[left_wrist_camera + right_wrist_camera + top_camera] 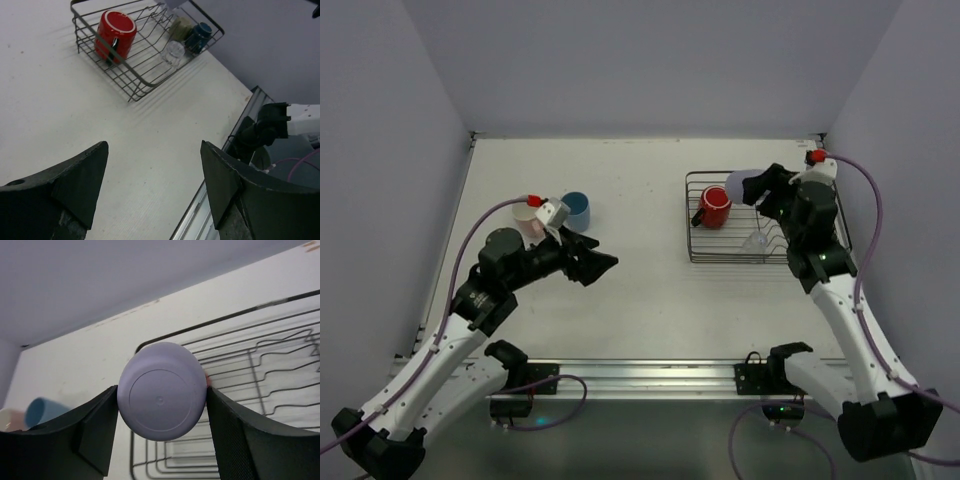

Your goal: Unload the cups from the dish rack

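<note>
Your right gripper [750,186] is closed around a round lavender cup [161,391], held above the far left part of the dark wire dish rack [688,225]. Inside the rack sit a red mug [715,208], a clear glass [755,241], an olive-grey cup [181,29] and a navy cup [199,36]. Your left gripper [154,147] hangs wide open and empty over the white table [640,290], near a pink cup [528,222] and a light blue cup [577,210].

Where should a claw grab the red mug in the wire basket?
Probably best to grip the red mug across its round body, coming straight down from above, since the basket walls hinder a sideways approach. Stay clear of the dark handle, which sticks out toward the near left.
</note>
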Controlling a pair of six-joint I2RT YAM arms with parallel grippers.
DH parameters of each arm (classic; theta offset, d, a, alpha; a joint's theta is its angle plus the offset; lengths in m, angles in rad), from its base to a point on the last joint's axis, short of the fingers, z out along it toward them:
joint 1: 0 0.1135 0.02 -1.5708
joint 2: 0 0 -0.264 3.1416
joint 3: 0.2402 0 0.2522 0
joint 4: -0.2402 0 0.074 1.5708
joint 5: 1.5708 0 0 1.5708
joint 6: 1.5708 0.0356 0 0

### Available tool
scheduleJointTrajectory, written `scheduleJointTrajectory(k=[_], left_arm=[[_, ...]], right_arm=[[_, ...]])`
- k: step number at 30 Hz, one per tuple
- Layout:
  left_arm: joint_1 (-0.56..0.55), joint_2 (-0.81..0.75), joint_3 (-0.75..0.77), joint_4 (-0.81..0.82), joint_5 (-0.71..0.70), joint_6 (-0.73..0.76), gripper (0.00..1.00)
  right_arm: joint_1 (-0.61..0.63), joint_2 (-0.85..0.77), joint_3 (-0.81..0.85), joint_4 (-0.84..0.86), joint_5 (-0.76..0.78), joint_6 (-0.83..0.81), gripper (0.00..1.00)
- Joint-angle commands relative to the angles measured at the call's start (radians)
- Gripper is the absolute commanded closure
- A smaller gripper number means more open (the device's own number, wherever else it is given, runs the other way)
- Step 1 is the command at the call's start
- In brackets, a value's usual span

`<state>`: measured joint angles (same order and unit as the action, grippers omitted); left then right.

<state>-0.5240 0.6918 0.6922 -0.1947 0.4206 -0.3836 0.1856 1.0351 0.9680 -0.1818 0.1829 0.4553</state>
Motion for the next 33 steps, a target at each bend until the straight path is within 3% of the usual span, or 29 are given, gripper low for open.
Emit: scheduleJointTrajectory(k=[1, 5, 9, 14, 18, 23, 31, 32, 33], left_arm=[[0.002, 0.035, 0.013, 0.222, 0.141, -0.170, 0.22], [-0.004, 0.087, -0.019, 0.407, 0.190, -0.285, 0.24], [-0.010, 0.138, -0.048, 0.550, 0.196, -0.391, 0.24], [-0.028, 0.238, -0.079, 0.716, 0.204, -0.520, 0.25], [-0.062, 0.291, -0.072, 0.773, 0.199, -0.560, 0.28], [-0.110, 0.330, -0.062, 0.813, 0.181, -0.574, 0.36], [-0.154, 0.374, -0.062, 0.899, 0.179, -0.600, 0.67], [-0.153, 0.376, -0.062, 0.905, 0.176, -0.598, 0.72], [-0.154, 0.376, -0.062, 0.906, 0.173, -0.597, 0.86]], right_arm=[[0.011, -0.139, -0.132, 0.125, -0.248, 0.149, 0.72], [0.015, -0.268, -0.302, 0.312, -0.611, 0.330, 0.72], [0.073, -0.302, -0.408, 0.603, -0.776, 0.546, 0.72], [0.219, -0.276, -0.433, 0.700, -0.764, 0.566, 0.71], [0.233, -0.227, -0.460, 0.840, -0.795, 0.631, 0.71], [0.248, -0.178, -0.471, 0.884, -0.798, 0.646, 0.71], [0.276, -0.126, -0.480, 0.920, -0.793, 0.660, 0.71], [0.282, -0.122, -0.482, 0.921, -0.790, 0.660, 0.71], [0.287, -0.118, -0.485, 0.923, -0.784, 0.660, 0.70]])
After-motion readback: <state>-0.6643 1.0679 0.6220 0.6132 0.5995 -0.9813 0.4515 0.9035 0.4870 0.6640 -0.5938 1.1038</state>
